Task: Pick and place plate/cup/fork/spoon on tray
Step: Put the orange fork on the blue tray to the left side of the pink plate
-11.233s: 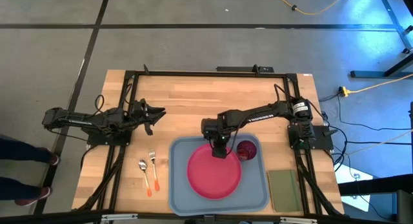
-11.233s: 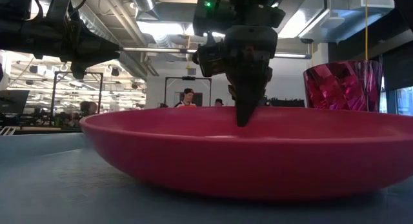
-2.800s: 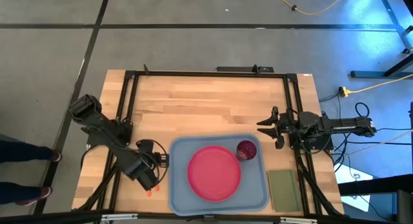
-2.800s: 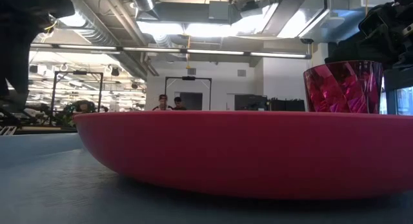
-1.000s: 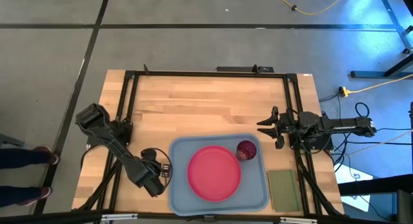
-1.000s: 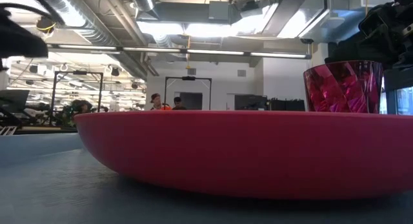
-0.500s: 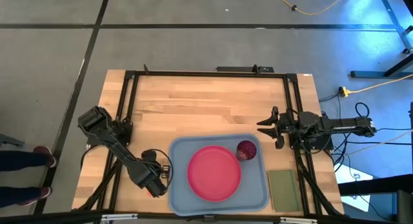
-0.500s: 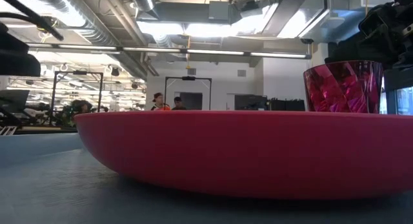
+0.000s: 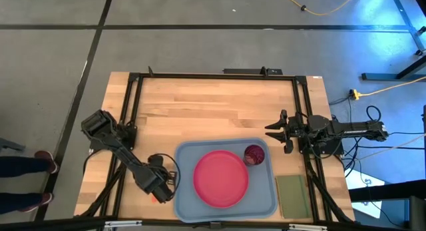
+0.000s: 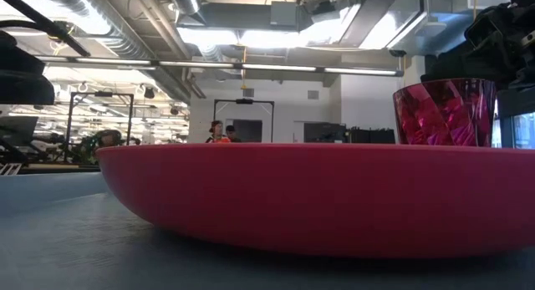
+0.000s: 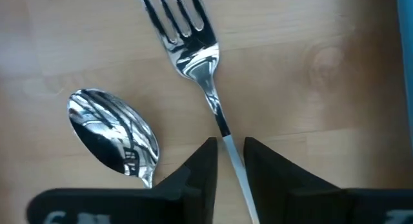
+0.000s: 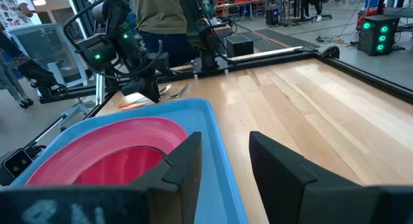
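The fork point(image 11: 193, 37) and the spoon point(image 11: 116, 137) lie flat on the wooden table, left of the light blue tray point(image 9: 183, 154). My left gripper point(image 11: 230, 153) points down over them. It is open by a narrow gap, one finger on each side of the fork's thin neck point(image 11: 216, 114). In the high view the left gripper point(image 9: 160, 181) hides the utensils, apart from an orange handle end point(image 9: 154, 198). The pink-red plate point(image 9: 221, 178) and the dark red cup point(image 9: 254, 154) rest on the tray. My right gripper point(image 9: 273, 131) is open and empty at the table's right.
An olive green pad point(image 9: 291, 196) lies right of the tray at the near right. The far half of the table is bare wood inside a black frame point(image 9: 213, 76). A person's legs point(image 9: 26, 171) show beside the table's left edge.
My left gripper has come down low over the fork and moved toward the table's near edge. The fork, spoon, plate and cup have stayed where they were.
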Tool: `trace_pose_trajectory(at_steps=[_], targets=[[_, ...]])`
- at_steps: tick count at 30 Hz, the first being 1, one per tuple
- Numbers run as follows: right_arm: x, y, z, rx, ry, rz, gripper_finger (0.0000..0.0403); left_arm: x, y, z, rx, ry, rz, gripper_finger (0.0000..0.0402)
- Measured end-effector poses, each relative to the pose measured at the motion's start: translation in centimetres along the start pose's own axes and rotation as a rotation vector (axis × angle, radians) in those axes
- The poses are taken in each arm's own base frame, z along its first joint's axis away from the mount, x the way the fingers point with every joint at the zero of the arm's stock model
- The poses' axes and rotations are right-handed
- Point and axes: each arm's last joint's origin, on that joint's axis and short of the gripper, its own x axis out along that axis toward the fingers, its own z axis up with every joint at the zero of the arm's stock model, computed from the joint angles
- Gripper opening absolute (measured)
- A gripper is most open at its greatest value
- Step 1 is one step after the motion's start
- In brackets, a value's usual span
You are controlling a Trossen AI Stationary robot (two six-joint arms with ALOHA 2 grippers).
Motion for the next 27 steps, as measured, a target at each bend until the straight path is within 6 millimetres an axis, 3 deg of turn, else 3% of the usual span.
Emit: trace_pose_trajectory(at_steps=[7, 21, 27], targets=[[0.0, 0.0, 0.0, 0.0, 0.0, 0.0, 0.0134, 0.1, -0.4, 0.4, 0.018, 0.007, 0.003, 0.0008], [0.0, 0.0, 0.0, 0.0, 0.0, 0.0, 0.0134, -0.2, -0.3, 0.8, 0.005, -0.017, -0.015, 0.0004], [0.0, 0.0, 0.0, 0.0, 0.0, 0.0, 0.0134, -1.3, -0.3, 1.4, -0.025, -0.033, -0.084, 0.0004]])
